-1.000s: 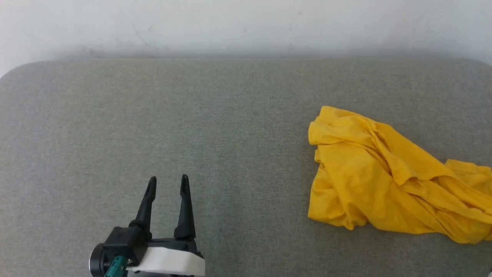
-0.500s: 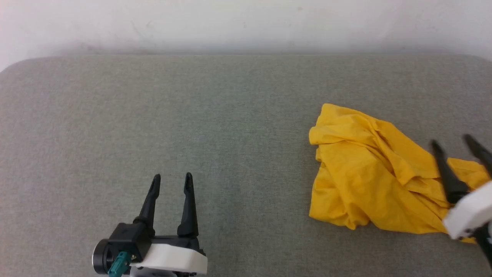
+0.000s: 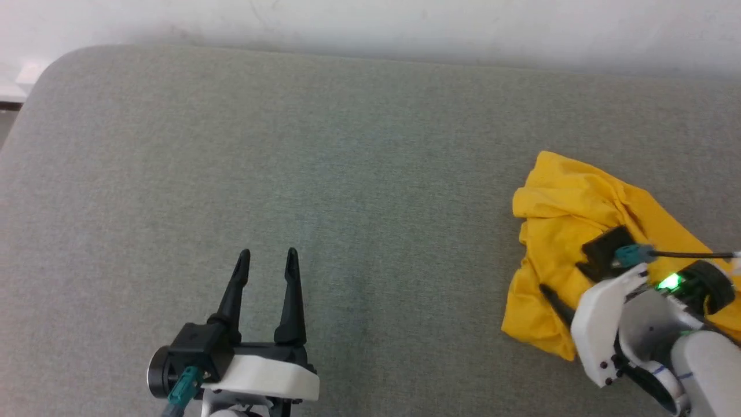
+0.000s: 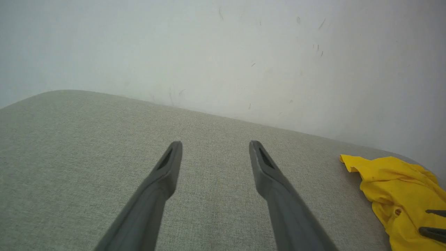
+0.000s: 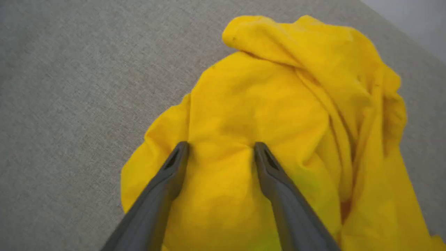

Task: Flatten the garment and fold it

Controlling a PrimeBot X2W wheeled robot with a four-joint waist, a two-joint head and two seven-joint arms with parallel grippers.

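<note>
Looks like the start of flattening: poised over the crumpled garment (image 3: 556, 220) at three o'clock with the right gripper (image 5: 220, 148) spread wide and empty, left gripper (image 3: 266, 258) likewise parted, idle at seven o'clock. Next probably calls for pinching an edge, not the bulk, and drawing it toward nine o'clock. Set on grey woven padding (image 3: 347, 174) below a scuffed white wall (image 3: 405, 23) at twelve o'clock.

A: How is the light?
B: Bright, soft, even; shadows faint under the garment (image 3: 556, 231).
A: And the sharpness?
B: Wrist views slightly soft; the pale wall (image 4: 223, 52) hazy; a green glow tints the garment.
</note>
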